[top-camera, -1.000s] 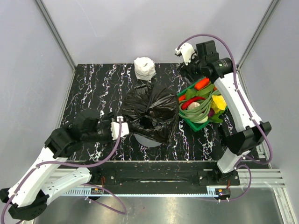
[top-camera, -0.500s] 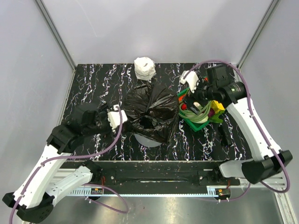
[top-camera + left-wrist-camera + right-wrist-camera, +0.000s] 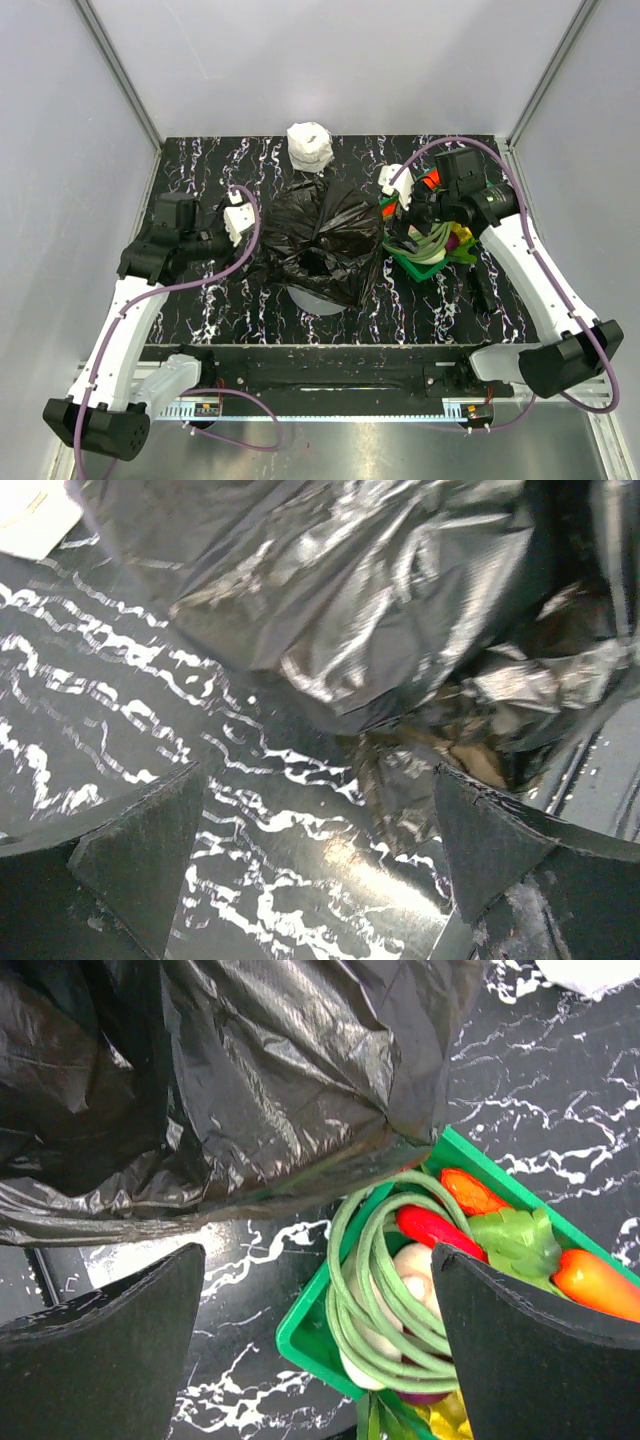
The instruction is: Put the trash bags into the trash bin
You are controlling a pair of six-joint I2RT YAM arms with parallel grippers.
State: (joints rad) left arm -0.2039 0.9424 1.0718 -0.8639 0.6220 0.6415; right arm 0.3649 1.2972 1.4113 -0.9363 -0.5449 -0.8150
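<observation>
Marbled table (image 3: 200,180), bag (image 3: 320,235) draped over bin (image 3: 315,303). Left gripper (image 3: 315,850), right gripper (image 3: 318,1300) wide, empty. Risk: slick film slips; right knocks basket (image 3: 470,1152).

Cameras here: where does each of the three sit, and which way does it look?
Top external: fixed above and behind the arms, looking down at the black marbled table; both white arms show.
Left wrist: on the left arm, facing down past the open left gripper at the edge of the crinkly black plastic bag.
Right wrist: on the right arm, facing down past the open right gripper at the bag and the green rectangular basket of vegetables.
Shared: both wrist views catch the bag, from opposite sides.
</observation>
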